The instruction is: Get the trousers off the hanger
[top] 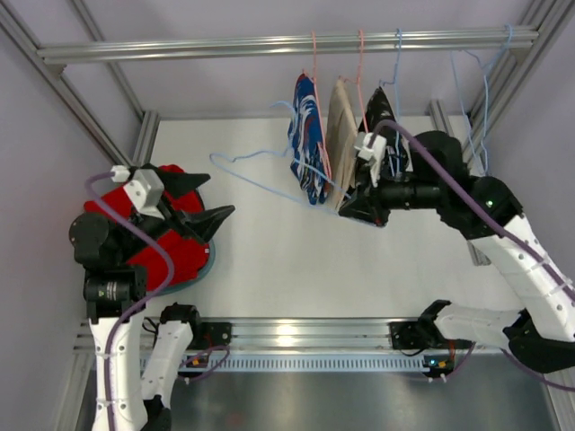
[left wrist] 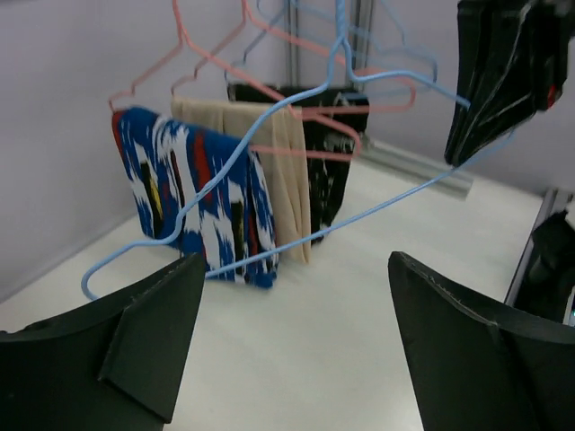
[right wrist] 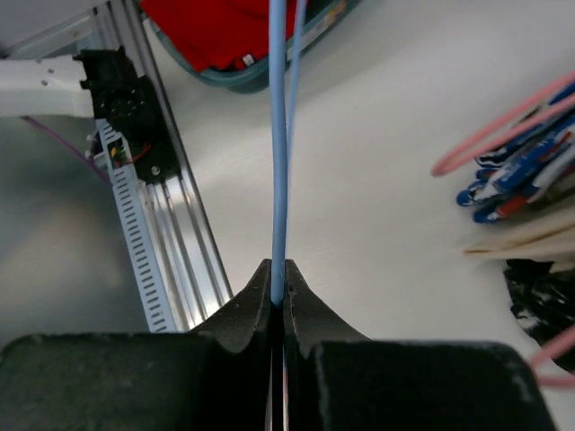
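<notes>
Red trousers (top: 169,251) lie below the left gripper (top: 218,197), outside its parted jaws

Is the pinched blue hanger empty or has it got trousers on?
Empty. The blue hanger is bare wire, pinched by the right gripper; the red trousers lie away from it.

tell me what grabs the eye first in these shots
Bright red trousers lie heaped in a teal basin at the left, under the open left pincer. Mid-table, the right pincer is shut on a bare blue wire hanger, beside a row of clothes hanging from the top rail.
</notes>
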Motion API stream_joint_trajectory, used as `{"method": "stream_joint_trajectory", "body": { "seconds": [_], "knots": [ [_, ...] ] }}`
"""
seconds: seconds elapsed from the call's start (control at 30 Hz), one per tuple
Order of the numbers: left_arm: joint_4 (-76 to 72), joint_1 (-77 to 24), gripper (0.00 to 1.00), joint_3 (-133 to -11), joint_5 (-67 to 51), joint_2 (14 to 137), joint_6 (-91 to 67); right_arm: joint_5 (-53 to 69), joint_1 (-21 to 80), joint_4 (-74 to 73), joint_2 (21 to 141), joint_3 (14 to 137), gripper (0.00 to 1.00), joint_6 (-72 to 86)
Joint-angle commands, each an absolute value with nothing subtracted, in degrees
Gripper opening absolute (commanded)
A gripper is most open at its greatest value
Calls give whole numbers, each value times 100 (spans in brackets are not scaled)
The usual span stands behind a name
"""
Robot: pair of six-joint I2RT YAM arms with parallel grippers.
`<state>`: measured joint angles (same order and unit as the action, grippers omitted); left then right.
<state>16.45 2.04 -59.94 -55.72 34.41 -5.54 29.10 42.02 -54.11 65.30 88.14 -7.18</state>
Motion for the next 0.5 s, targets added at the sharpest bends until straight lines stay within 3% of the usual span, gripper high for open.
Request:
{"method": "stream_joint_trajectory", "body": {
  "seconds": [0.0, 0.07, 0.2, 0.47],
  "knots": [
    [-667, 193, 91, -6239, -4862, 3445, -3179, 3085, 3666, -5142, 5821, 8868, 0, -492],
    [-869, 193, 98, -6459, -4668, 3559, -3655, 3129, 3263, -5133, 5565, 8842, 0, -466],
    [-1037, 202, 98, -6416, -4456, 3595, -4016, 3129, 2445, -5028, 4758, 8930, 0, -141],
    [-1011, 193, 99, -5959, -4403, 3366, -3692, 1636, 414, -5605, 3219, 9105, 0, -183]
  ]
}}
